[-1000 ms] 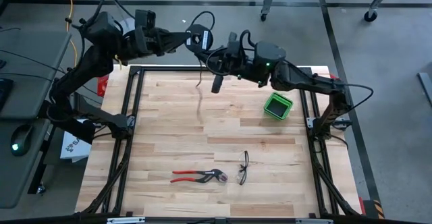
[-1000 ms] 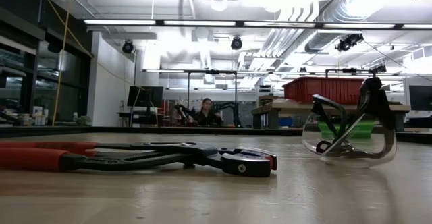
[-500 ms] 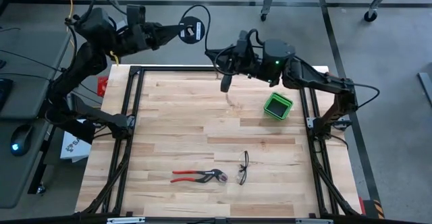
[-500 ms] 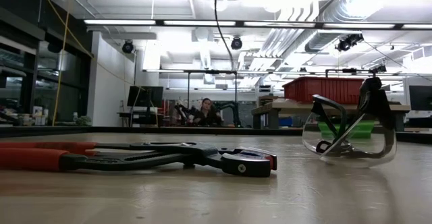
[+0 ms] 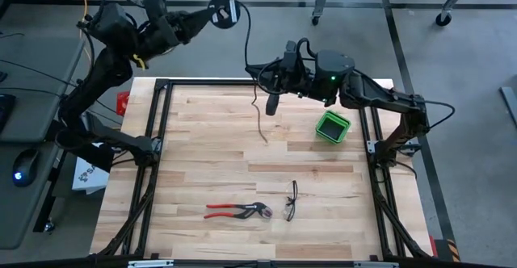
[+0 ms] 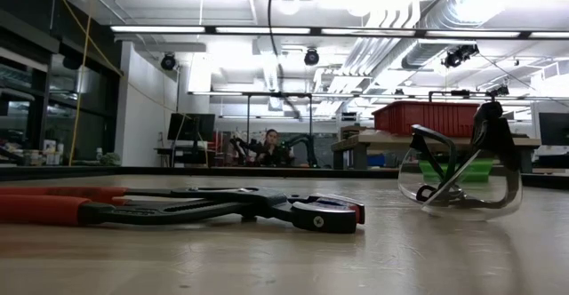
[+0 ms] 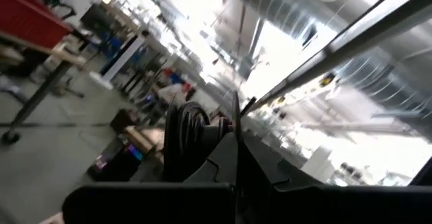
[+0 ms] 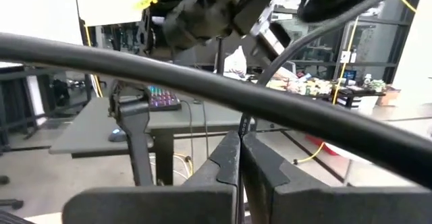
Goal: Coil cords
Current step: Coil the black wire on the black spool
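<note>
The cord (image 5: 247, 42) is held in the air between the two tools. The left tool (image 5: 220, 11) is closed on the wound part, a small dark coil raised beyond the far edge of the bench (image 5: 202, 163). From there the cord runs across to the right tool (image 5: 273, 98), which is closed on it lower down, above the far part of the bench. A short free tail hangs below the right tool, its end in the air well above the wood. In the right wrist view the cord (image 8: 239, 126) is seen pinched between the closed fingers (image 8: 223, 160).

The step in hand is judged to be the winding of the remaining length onto the coil. It is done well if the span between the tools is kept lightly taut, so that each new loop is laid beside the last at the same size. The coil should be gripped firmly enough that no loop springs open, and the tail guided in rather than dragged. The bin (image 5: 332, 127), pliers (image 5: 237, 211) and glasses (image 5: 291, 200) lie well away from both tools.
</note>
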Available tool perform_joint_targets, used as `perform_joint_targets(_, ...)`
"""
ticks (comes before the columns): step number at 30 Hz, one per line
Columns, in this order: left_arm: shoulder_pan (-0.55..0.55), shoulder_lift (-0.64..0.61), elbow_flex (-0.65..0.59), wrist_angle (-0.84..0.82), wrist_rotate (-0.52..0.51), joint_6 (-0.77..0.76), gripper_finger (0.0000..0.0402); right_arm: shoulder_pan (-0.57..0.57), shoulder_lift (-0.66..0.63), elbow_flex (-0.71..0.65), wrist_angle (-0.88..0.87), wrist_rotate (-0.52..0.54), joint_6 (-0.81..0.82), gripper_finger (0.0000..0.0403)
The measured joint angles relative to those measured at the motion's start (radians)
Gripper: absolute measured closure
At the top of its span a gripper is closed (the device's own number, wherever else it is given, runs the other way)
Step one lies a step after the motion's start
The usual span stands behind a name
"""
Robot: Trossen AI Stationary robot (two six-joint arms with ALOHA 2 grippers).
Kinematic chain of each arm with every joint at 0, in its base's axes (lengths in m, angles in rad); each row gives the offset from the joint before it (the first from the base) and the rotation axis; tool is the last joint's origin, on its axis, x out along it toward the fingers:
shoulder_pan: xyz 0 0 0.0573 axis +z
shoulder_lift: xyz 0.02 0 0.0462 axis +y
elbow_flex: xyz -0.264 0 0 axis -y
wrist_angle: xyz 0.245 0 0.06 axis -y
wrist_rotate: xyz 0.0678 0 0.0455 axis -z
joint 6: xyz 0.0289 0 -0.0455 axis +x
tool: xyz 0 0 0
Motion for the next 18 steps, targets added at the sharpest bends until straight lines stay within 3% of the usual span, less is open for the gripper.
perform_joint_targets(9, -0.002, 0.075, 0.000, 0.131, 0.012, -0.173, 0.0402, 0.012, 0.072, 0.000, 0.142, -0.085, 0.052, 0.0403)
perform_joint_targets(18, -0.046, 0.127, 0.000, 0.184, 0.088, -0.362, 0.0402, 0.006, 0.135, 0.000, 0.248, -0.097, 0.034, 0.0403)
